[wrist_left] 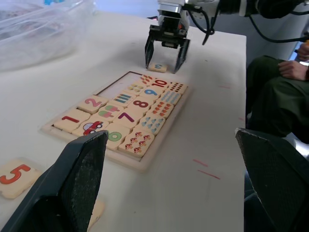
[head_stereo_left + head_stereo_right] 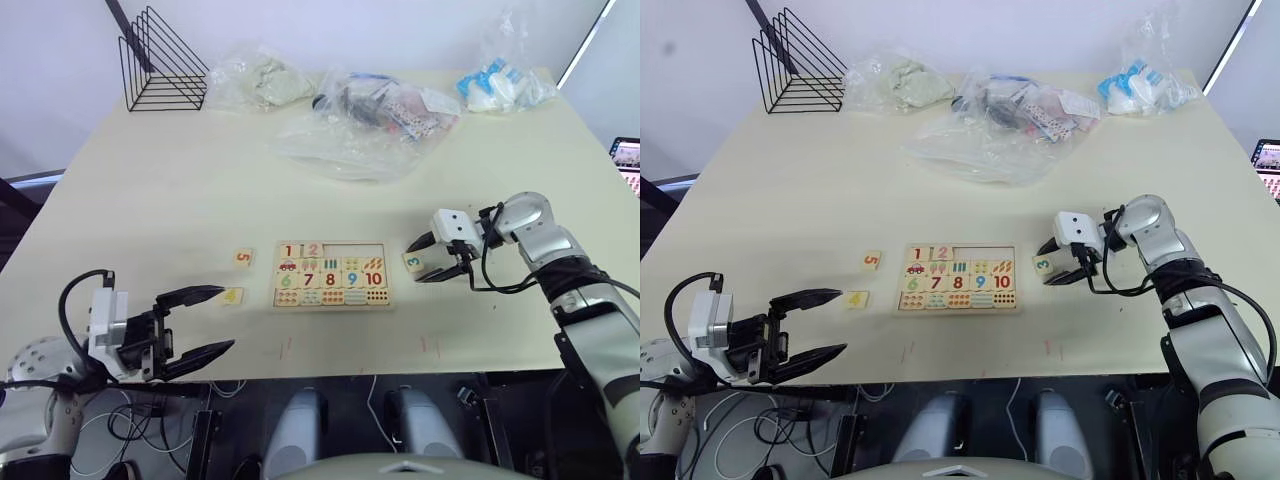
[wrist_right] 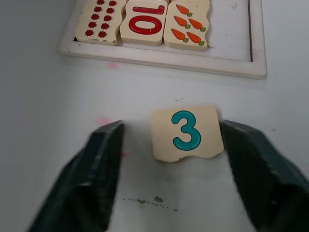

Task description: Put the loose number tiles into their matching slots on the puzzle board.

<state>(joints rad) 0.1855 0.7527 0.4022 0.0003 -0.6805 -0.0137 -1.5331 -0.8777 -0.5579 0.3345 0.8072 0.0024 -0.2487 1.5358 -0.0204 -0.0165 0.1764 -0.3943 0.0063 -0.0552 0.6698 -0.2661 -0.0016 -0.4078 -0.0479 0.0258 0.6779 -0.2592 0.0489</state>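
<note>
Bare table [image 2: 180, 200] around puzzle board [image 2: 332, 274]; plastic bags [image 2: 370, 120] well behind.

Left gripper [image 2: 205, 320] fingers spread wide, arm low at the robot's left. Right gripper [image 2: 437, 258] partly closed, arm bent inward, fingers pointing down.

A small rectangular pale wooden puzzle board [image 2: 331, 274] with a thin raised rim lies flat on a cream surface. Its top strip holds tile 1 [image 2: 288, 251] and tile 2 [image 2: 313, 250] seated side by side; the remaining slots [image 2: 360, 250] at 3 o'clock of them are bare wood. Lower rows show 6 to 10, pictures and dots. Tile 5 [image 2: 243, 257] and tile 4 [image 2: 232, 295] lie loose at 9 o'clock of the board. Tile 3 [image 3: 187, 132], teal numeral up, lies flat at 3 o'clock.
</note>
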